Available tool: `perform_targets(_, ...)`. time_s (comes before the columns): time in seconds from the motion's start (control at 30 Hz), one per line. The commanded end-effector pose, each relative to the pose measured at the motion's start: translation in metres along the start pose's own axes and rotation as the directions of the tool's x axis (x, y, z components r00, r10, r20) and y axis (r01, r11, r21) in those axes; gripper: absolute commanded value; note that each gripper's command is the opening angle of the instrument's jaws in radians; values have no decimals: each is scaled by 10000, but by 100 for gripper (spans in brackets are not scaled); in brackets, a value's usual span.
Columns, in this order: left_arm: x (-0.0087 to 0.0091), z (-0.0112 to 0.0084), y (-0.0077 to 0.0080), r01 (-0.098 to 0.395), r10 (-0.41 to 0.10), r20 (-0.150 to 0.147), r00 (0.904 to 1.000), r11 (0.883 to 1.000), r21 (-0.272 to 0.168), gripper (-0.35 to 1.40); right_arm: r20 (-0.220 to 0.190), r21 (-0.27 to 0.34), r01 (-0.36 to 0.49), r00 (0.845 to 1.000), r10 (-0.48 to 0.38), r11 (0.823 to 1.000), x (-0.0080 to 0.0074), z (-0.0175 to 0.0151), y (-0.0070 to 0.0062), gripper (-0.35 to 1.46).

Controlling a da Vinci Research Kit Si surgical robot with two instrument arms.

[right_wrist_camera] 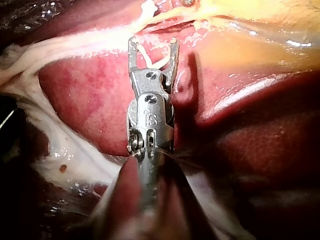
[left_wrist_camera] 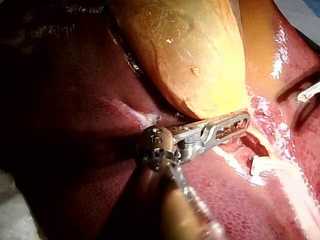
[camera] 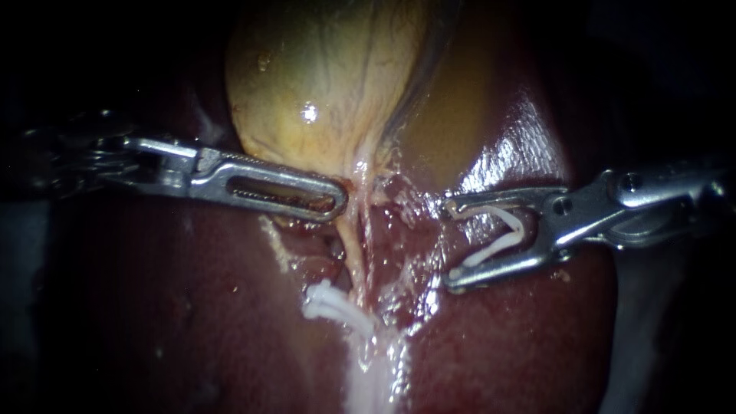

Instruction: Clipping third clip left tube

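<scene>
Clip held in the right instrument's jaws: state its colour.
White. The V-shaped plastic clip shows best in the endoscope view, between the right instrument's metal jaws.

The left instrument [camera: 331, 202] is reaching in across the liver [camera: 192, 307], its tip lying against the narrow lower end of the gallbladder [camera: 322, 84]. A pale tube [camera: 354, 253] is running down from there, and white clips [camera: 331, 303] are sitting across it lower down. The right instrument [camera: 451, 245] is holding an open white clip [camera: 502, 241] between its wide-spread jaws, near the tube but not touching it.
</scene>
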Motion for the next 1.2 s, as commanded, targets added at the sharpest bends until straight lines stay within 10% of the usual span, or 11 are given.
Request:
perform_targets(0.03, 0, 0, 0, -3, 3, 1, 10000, 10000, -1, -35, 3, 1, 0, 10000, 0, 10000, 0, 0, 0, 50)
perform_targets(0.73, 11, -74, 30, 255, -256, -173, 9995, 9997, -61, -35, -62, -15, -123, 9999, 123, 9999, 0, 1, 1, 50)
perform_targets(1.2, 6, -82, 49, 312, -315, -272, 9991, 9995, -95, -35, -72, -18, -301, 9995, 301, 9995, 0, 2, 1, 50)
